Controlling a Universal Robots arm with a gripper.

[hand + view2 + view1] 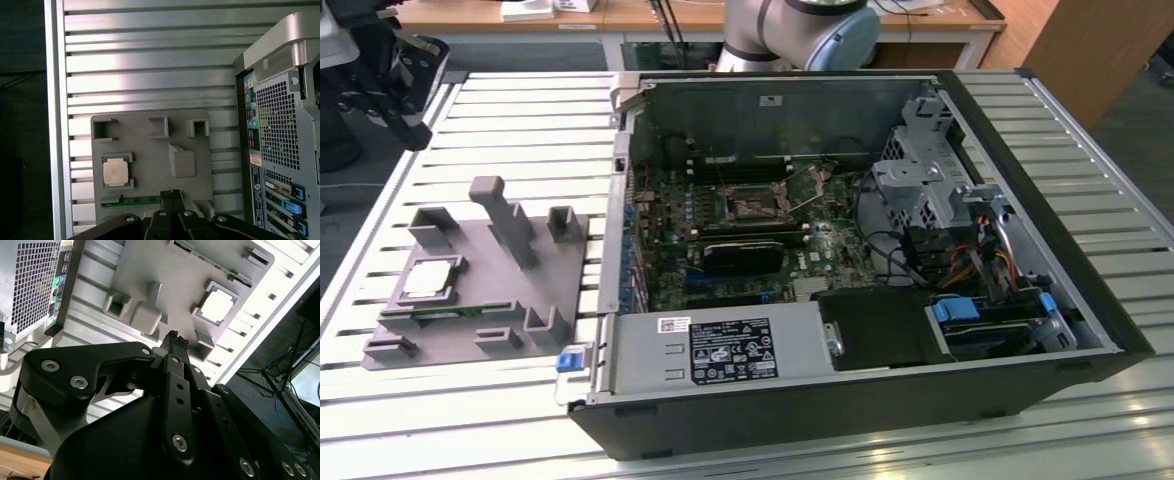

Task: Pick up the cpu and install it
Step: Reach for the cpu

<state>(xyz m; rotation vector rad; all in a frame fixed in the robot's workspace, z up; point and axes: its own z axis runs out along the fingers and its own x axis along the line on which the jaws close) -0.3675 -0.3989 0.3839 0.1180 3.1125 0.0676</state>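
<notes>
Second wrist view: fingers (173,347) are pressed together with nothing between them, tips hanging well clear above the grey tray (165,270). The first wrist view agrees: tips closed, sitting over the tray's edge near a green board strip (130,201), not over the chip.

The cpu (115,171) is off to one side of the tips and apart from them. It lies flat, metal top up, in a shallow square pocket of the tray. In the exterior view the cpu (432,280) is near the tray's left end. The tray sits on the slatted counter (494,130), just beside the open computer case (854,400), on the exterior view's left. The socket (754,205) is on the board inside the case, well apart from the chip. Can't tell its latch state.

My read is that the step in hand is the approach for the pick. To do it well:
- Centre over the chip first; right now the tips are offset.
- Spread the fingers wider than the chip before going down.
- The pocket looks held by corner blocks, so grip two opposite edges mid-side.
- Come down square and clamp lightly so the chip stays level.
- Mind the tall peg (182,162) on the case side of the pocket.
</notes>
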